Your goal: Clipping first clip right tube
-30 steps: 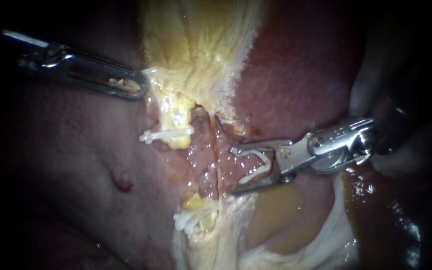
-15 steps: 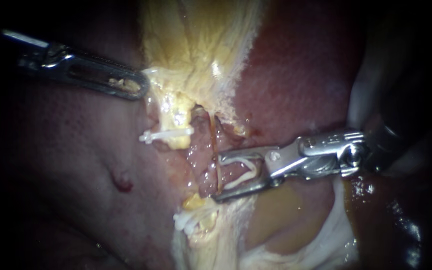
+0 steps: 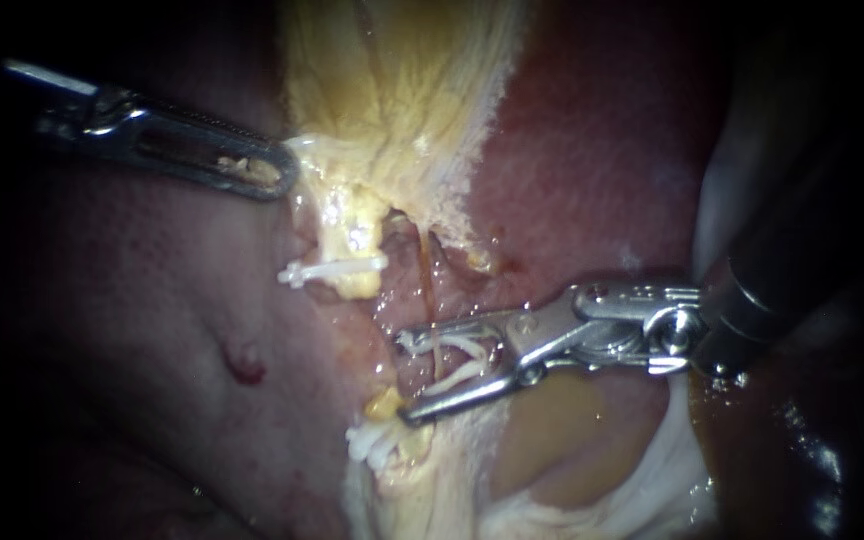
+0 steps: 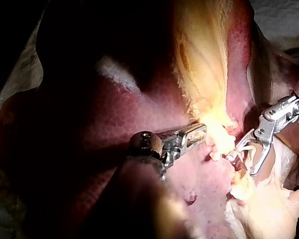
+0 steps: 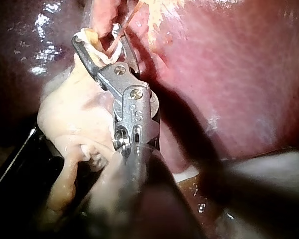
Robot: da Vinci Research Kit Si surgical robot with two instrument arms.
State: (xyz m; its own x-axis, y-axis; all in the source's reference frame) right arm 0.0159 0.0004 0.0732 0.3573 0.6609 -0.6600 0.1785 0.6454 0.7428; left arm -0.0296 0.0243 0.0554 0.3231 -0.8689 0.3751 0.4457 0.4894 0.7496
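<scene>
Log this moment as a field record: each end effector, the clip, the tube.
left instrument: jaws shut on yellow tissue
right instrument: end effector holds an open white clip
thin tube: runs between the clip's legs, not yet pinched
second clip: closed, on the yellow tissue nearer the left instrument
liver: behind the right instrument

Right instrument (image 3: 401, 375) has advanced; its clip (image 3: 460, 346) now straddles the right tube (image 3: 425, 285).

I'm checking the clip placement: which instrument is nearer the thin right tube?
Right. The jaws of the right instrument, holding a white clip, straddle the right tube; the left instrument sits well apart, gripping yellowish tissue.
</scene>
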